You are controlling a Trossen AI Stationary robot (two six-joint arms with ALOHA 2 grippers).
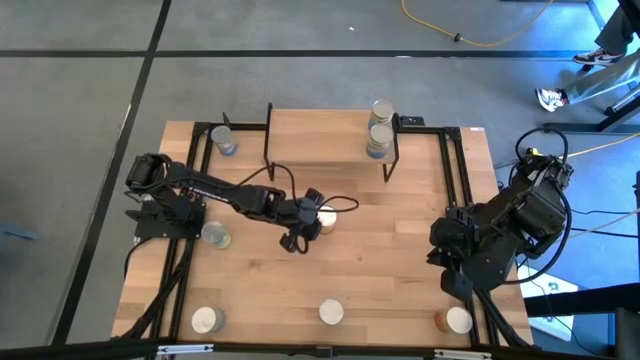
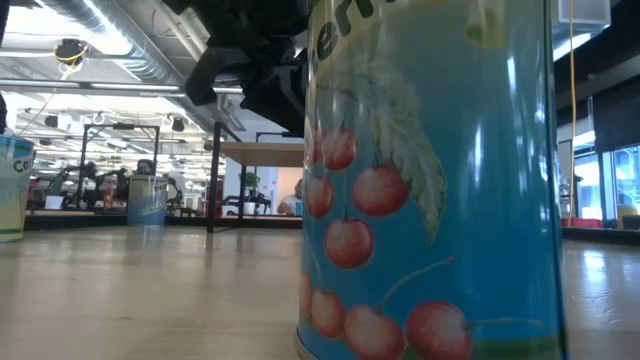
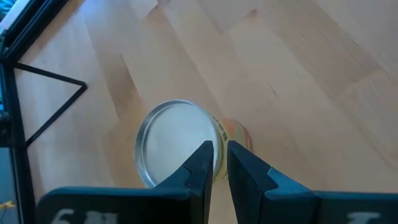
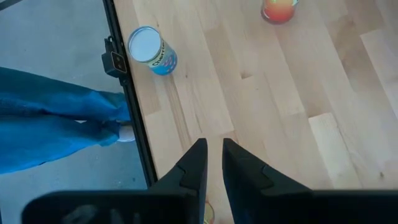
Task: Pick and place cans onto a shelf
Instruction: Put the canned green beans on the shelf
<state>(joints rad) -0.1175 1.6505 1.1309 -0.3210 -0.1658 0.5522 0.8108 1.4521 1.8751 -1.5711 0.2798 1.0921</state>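
A: Which can (image 1: pixel 326 216) is up, & where is it?
B: The one mid-tabletop (image 1: pixel 380 270), upright, just in front of the shelf (image 1: pixel 318 135). Round top faces straight up, so its long axis is vertical; label not readable from above.
A: Where is it vs the tool?
B: The left tool (image 1: pixel 306 222) hangs right over it. In the left wrist view the can's lid (image 3: pixel 177 142) sits directly under the fingertips, a bit to one side of the gap. Fingers nearly together, only a thin slit, nothing between them. So not a grip yet; judged, the fingers must spread before dropping round the can.
A: Which arm is nearer?
B: Left, by far. The right tool (image 4: pixel 213 149) waits folded near the tabletop's right edge, fingers likewise almost shut & empty, well apart from this can.
A: Shelf status?
B: Two cans (image 1: pixel 379 128) stand at its right end, touching or nearly so. Other cans are on the tabletop: one at the back-left, one beside the left arm, three along the front edge.
A: Anything else?
B: A person's blue trouser legs (image 4: pixel 56 118) show beyond the tabletop edge in the right wrist view.
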